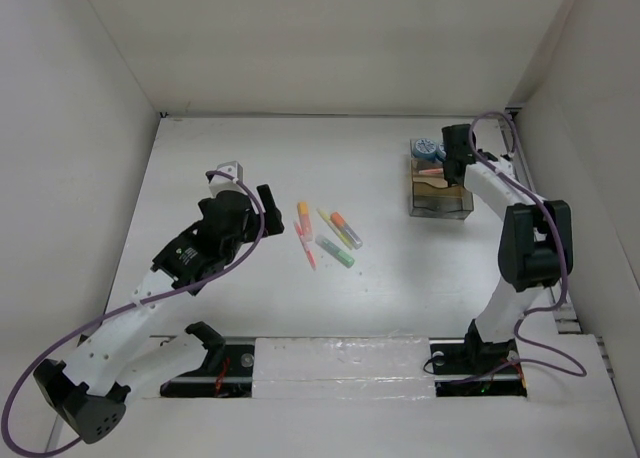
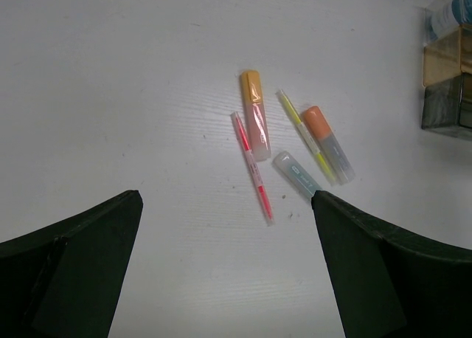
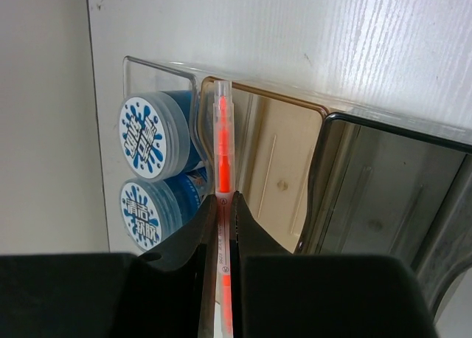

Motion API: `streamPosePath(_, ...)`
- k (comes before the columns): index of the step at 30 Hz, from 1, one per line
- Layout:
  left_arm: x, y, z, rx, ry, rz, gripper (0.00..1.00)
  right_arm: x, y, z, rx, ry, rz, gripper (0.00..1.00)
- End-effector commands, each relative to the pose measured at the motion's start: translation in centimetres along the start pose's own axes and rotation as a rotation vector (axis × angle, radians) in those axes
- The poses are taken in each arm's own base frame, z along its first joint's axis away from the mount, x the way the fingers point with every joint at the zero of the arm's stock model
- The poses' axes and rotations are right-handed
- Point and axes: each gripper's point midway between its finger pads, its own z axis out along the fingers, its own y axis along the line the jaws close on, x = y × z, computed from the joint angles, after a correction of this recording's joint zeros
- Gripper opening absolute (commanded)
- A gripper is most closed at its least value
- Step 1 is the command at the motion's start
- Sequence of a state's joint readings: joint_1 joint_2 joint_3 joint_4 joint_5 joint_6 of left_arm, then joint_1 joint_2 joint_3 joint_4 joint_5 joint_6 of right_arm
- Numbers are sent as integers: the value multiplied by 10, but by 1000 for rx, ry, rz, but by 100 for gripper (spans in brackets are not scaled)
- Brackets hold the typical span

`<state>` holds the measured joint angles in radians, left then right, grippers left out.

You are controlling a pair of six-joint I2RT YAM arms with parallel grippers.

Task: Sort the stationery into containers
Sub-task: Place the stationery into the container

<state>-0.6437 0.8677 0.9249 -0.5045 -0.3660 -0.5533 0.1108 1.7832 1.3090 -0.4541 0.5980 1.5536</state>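
Gripping a slim orange pen (image 3: 222, 142) in the right tool (image 3: 225, 198) — poised over the organizer box (image 3: 259, 96), at the tan compartment's edge beside two blue tubs (image 3: 151, 135). Light, stiff, slick barrel; best pinched mid-length, else likely to pivot. Left tool (image 2: 226, 198) spread wide, empty — above loose markers (image 2: 254, 124) on the counter (image 2: 110, 72).

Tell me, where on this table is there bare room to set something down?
Bare table lies between the loose pens and the box, and along the far wall. Crowded: around the pens, and the box end holding two tubs.
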Motion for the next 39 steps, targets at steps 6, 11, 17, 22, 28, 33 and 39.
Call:
streamPosePath(6,-8,-4,-3,26,-31,-3,99,14,10,10,-22,8,-10,0)
streamPosePath(11,-8,-4,-3,26,-31,-3,99,17,8,14,-3,8,-23,0)
streamPosePath(17,-8,-4,-3,25,-31,6,99,17,12,14,-18,8,-35,0)
streamPosePath(22,-8,-4,-3,25,-31,6,99,28,14,17,-50,51,-63,9)
streamPosePath(28,-9,-5,-2,30,-38,3,99,35,15,21,-54,71,-83,7)
streamPosePath(33,-9,-5,-2,30,-38,3,99,37,15,22,-48,80,-87,8)
streamPosePath(39,-10,-6,-5,42,-40,8,99,35,17,18,-58,79,-110,35)
